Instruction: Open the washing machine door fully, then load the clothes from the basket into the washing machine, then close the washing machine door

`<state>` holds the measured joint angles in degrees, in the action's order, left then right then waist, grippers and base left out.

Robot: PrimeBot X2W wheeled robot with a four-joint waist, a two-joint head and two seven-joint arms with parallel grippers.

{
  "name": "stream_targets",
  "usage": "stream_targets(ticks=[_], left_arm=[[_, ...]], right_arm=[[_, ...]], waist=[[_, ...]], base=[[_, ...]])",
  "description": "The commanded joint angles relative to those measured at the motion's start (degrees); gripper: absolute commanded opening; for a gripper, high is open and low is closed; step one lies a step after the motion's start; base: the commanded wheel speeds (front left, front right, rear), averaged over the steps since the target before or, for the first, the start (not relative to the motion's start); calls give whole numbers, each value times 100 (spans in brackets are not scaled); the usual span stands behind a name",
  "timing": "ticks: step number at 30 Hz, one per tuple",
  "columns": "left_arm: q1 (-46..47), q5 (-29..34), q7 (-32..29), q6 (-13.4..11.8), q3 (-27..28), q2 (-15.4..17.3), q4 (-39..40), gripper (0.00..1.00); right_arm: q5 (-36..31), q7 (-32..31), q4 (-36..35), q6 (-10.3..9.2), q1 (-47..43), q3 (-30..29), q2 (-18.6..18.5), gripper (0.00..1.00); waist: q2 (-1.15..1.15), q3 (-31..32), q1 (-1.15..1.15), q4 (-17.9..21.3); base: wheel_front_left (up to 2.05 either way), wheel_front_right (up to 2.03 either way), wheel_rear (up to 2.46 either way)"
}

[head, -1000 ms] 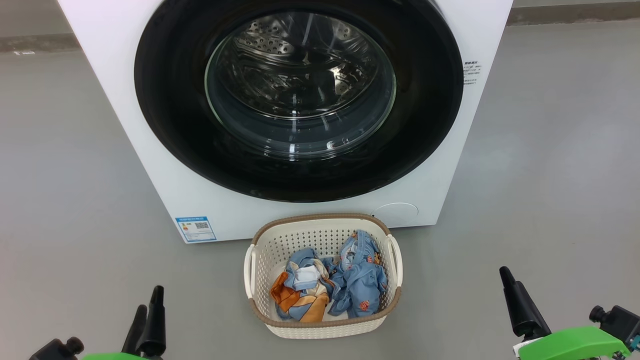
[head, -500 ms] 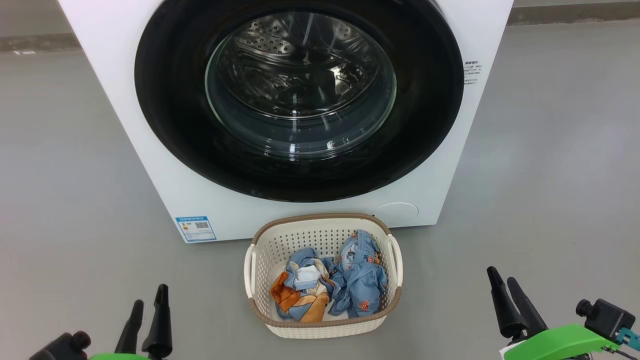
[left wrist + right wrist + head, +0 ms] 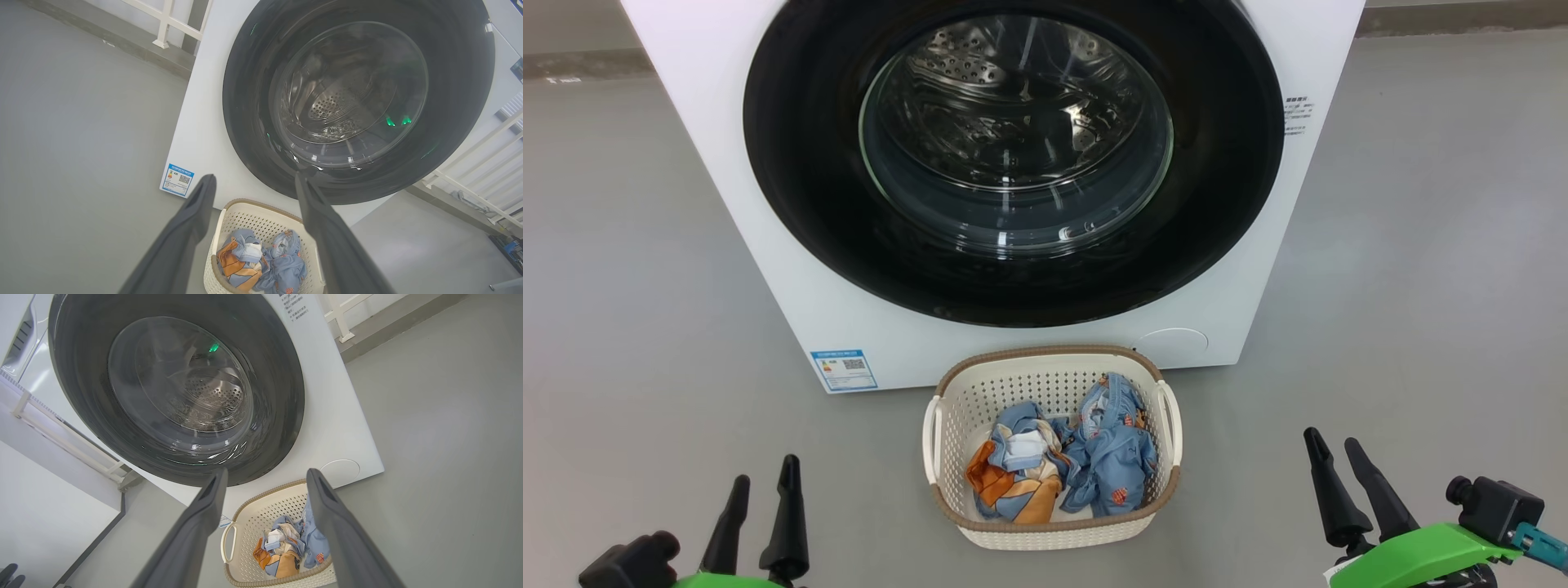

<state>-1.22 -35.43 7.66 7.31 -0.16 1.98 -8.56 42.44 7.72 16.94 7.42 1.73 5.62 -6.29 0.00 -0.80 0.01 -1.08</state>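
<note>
One basket (image 3: 1049,350), handles (image 3: 929,430) left-right, before shut door (image 3: 1013,139).

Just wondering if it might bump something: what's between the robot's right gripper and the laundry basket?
In the head view, the stretch between the right gripper and the basket is bare grey floor.
</note>
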Motion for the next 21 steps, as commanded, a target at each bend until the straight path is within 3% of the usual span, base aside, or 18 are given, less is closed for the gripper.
stream_targets(ticks=[1, 21], left_arm=[[57, 152, 82, 11, 108, 103, 201, 100], [-36, 1408, 419, 14, 3, 170, 408, 100]], right_arm=[[-133, 79, -178, 5, 188, 106, -85, 100], [-1302, 415, -262, 6, -5, 65, -91, 100]], waist=[[0, -2, 0, 0], [0, 27, 0, -17]], base=[[0, 0, 0], [0, 0, 0]])
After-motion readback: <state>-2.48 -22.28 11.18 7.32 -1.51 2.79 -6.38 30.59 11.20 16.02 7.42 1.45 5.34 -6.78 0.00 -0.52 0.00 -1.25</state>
